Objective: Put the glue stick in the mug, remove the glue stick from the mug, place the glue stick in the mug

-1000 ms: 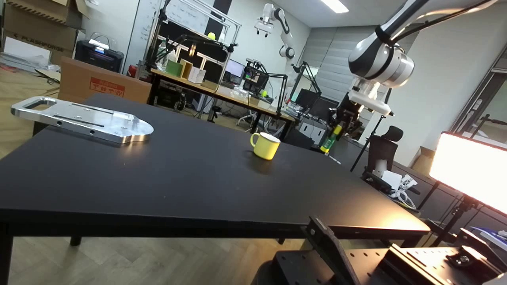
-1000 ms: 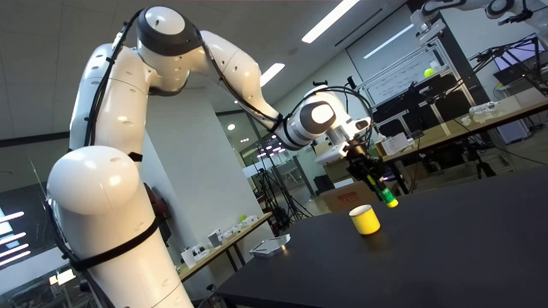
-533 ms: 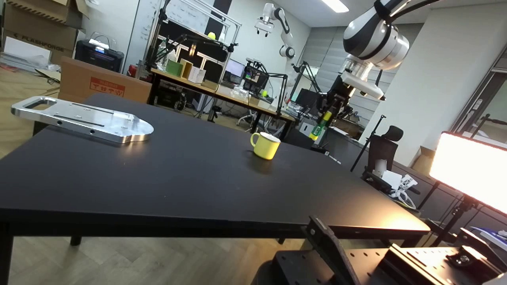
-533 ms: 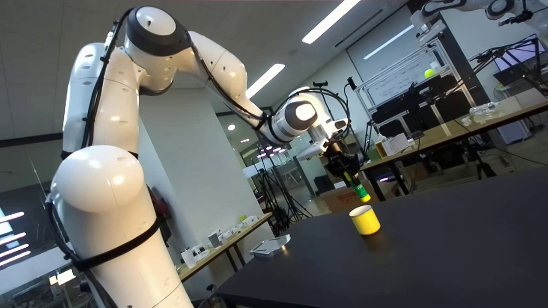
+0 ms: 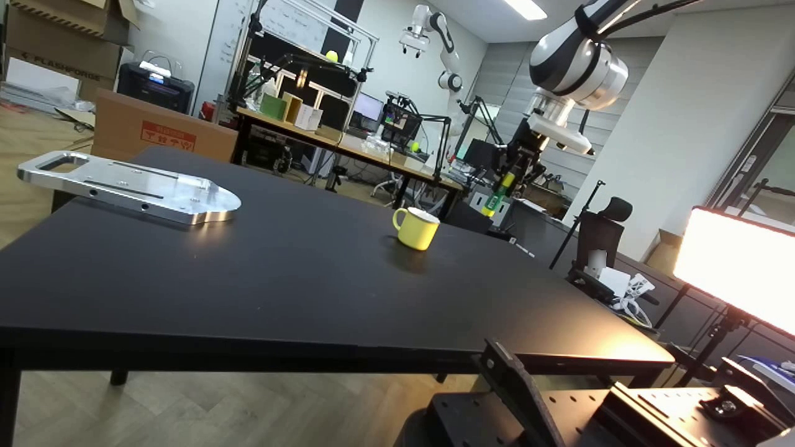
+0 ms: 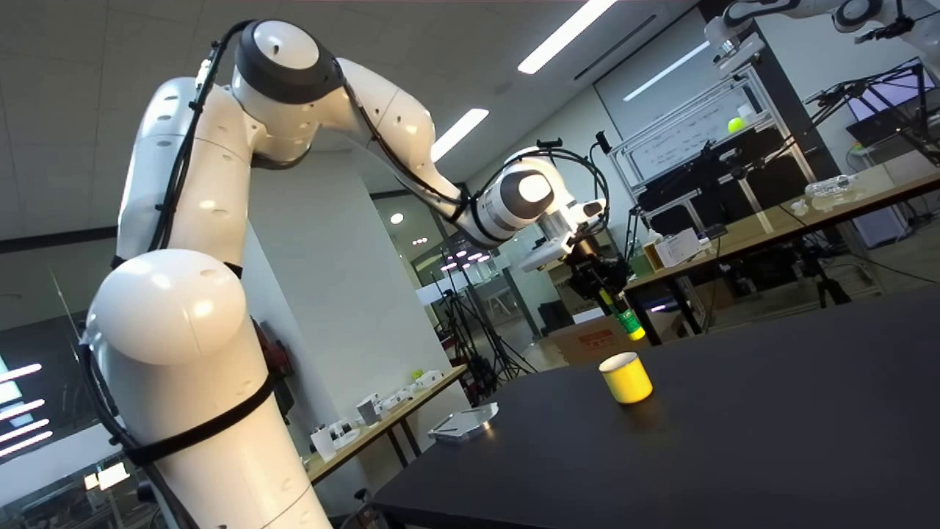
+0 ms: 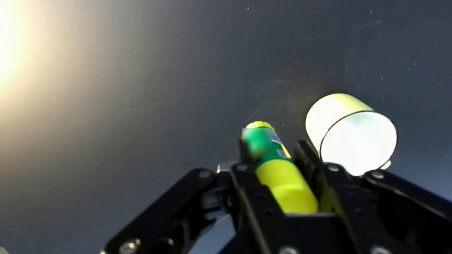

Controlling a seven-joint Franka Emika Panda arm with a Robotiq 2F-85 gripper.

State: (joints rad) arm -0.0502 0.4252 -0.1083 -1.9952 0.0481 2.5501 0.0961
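The glue stick, lime-yellow with a green label, is held tilted between the fingers of my gripper (image 7: 272, 150) in the wrist view, where its body (image 7: 280, 176) shows. The glue stick also shows in both exterior views (image 5: 497, 196) (image 6: 629, 322), hanging in the air below the gripper (image 5: 514, 169) (image 6: 604, 288), lower end free. The yellow mug (image 5: 417, 230) (image 6: 626, 379) stands upright on the black table, apart from the stick. In the wrist view the mug (image 7: 330, 114) lies right of the fingers, its white inside bare, its handle mostly hidden.
A shiny metal plate with a handle slot (image 5: 133, 186) (image 6: 463, 424) lies near an edge of the black table (image 5: 279, 267). A bright lamp panel (image 5: 742, 270) stands beside the table. A black perforated metal mount (image 5: 515, 397) is in front of the table's near edge.
The arm and the held glue stick have moved left in both exterior views, nearer the mug, and slightly up. In the last half second the motion is small. The mug has not moved.
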